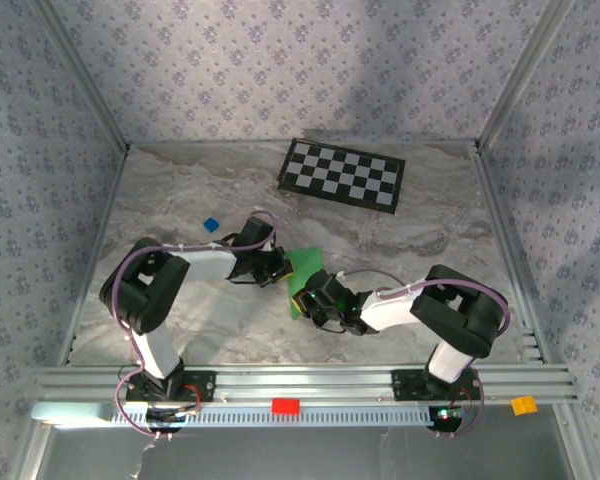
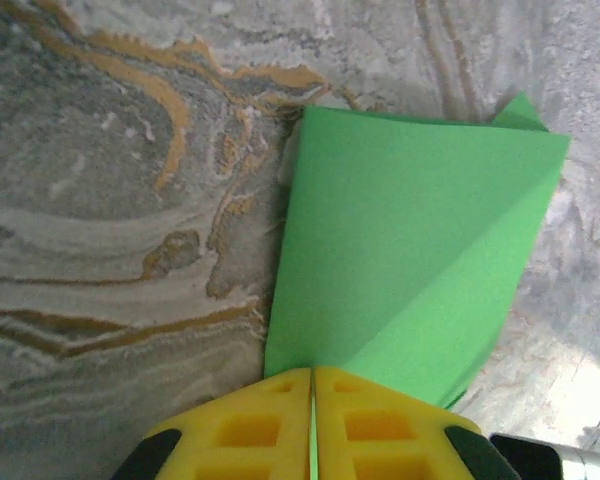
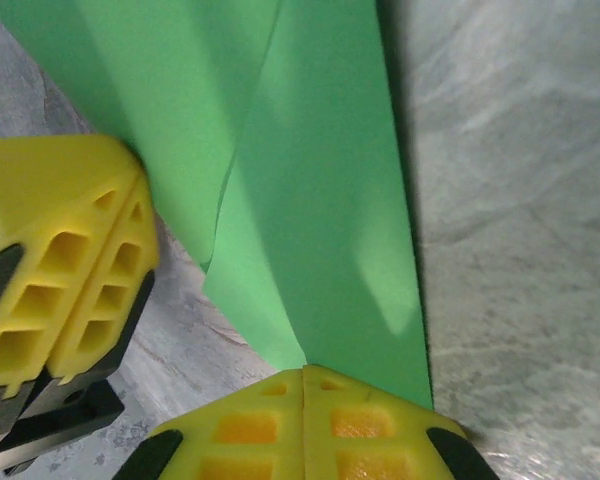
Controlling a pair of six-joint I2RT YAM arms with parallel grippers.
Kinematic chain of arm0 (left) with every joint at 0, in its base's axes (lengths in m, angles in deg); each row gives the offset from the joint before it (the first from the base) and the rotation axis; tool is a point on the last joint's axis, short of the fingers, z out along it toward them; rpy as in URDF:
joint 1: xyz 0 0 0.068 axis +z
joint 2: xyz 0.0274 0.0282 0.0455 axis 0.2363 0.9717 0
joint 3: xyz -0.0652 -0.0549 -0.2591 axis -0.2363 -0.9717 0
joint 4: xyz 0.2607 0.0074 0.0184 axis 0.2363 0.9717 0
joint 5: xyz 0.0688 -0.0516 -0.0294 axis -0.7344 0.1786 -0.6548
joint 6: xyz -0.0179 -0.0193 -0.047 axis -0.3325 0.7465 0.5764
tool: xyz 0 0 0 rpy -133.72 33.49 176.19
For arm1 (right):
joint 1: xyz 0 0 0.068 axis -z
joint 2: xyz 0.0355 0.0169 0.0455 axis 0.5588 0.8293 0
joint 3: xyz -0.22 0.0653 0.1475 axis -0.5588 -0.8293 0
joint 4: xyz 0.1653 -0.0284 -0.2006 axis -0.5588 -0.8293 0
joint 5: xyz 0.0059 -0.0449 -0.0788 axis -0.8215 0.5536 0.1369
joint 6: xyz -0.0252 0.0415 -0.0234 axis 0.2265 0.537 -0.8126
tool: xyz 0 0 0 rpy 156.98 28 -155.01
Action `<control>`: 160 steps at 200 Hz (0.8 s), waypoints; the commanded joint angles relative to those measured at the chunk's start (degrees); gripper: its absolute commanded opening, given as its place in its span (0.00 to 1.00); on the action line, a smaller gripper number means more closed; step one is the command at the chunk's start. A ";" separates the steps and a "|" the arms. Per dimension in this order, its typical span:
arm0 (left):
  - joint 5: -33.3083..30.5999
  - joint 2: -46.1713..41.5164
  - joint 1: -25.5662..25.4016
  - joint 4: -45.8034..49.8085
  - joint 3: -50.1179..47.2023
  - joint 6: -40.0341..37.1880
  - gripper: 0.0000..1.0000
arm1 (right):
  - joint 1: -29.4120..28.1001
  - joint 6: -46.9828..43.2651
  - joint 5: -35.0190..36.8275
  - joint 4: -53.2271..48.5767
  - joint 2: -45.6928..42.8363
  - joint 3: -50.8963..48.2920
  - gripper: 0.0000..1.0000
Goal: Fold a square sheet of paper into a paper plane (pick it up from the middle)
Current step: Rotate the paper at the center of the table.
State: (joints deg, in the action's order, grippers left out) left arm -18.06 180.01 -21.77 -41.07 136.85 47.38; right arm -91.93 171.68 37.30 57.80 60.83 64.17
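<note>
The marbled table [image 1: 180, 200] carries the folded green square sheet of paper [image 1: 306, 270] at its centre, between both arms. The left end effector [image 2: 312, 400] is clamped on one edge, the right end effector [image 3: 304, 395] on the same side. The right wrist view also catches the left's yellow fingers [image 3: 70, 260].

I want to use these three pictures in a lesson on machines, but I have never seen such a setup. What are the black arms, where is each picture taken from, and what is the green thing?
The overhead picture shows two robot arms bolted at the near edge of a marbled table. Each ends in a two-finger gripper with yellow pads. The other two pictures come from cameras on the wrists. The left gripper and the right gripper are both shut on the green sheet of paper, already partly folded, each pinching one edge. In the right wrist picture the left gripper's pads also show. On the table lie a checkerboard and a tiny blue block.
</note>
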 commanded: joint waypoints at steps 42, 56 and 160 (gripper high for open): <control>0.89 2.09 -0.83 2.26 1.75 -3.53 0.05 | 2.55 -10.61 1.00 -16.07 -5.78 0.58 0.17; 0.63 2.02 -0.97 3.46 1.64 -5.23 0.05 | 4.17 -17.64 1.33 -21.72 -9.09 1.51 0.18; 2.90 1.73 -3.53 6.38 3.65 -12.08 0.04 | 25.79 -45.11 -21.12 -28.05 -18.24 0.16 0.31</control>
State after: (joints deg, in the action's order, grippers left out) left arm -16.66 180.97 -24.33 -37.88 139.08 38.31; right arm -68.17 132.18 21.80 32.10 43.52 64.50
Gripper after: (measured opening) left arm 0.046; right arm 0.280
